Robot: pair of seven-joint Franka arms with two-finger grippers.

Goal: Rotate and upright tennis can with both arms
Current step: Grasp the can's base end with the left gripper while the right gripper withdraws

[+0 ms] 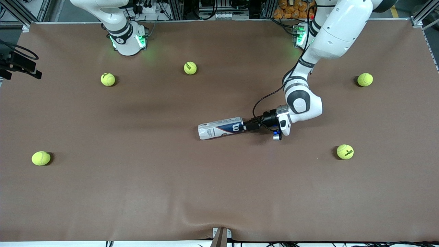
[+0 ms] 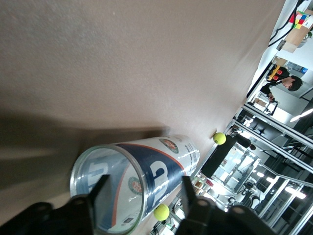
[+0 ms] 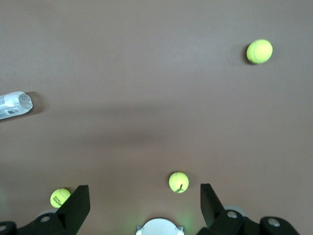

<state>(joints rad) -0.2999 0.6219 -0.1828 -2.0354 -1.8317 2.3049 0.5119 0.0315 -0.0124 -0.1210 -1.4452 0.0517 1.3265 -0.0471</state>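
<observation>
The brown cloth-covered table [image 1: 137,192] carries everything. The white jointed left arm [image 1: 329,37] reaches down to mid-table; the white right arm [image 1: 116,24] waits up at its base. The slim clear-and-silvery plastic tennis can [image 1: 221,128], with its white, navy and red label, lies on its side directly ahead of the left gripper [image 1: 249,126], whose black fingers [image 2: 188,193] straddle the can's open rim, spread and seemingly not yet pinching. The right gripper [image 3: 142,205] hangs released, high over the table near its own base, the can well away. Five yellow-green tennis balls [image 1: 190,68] lie scattered well apart from both grippers.

Risk, as I judge it: the round, smooth wall could roll or slide off the fingers when they close, or the thin plastic rim could buckle under the squeeze.
</observation>
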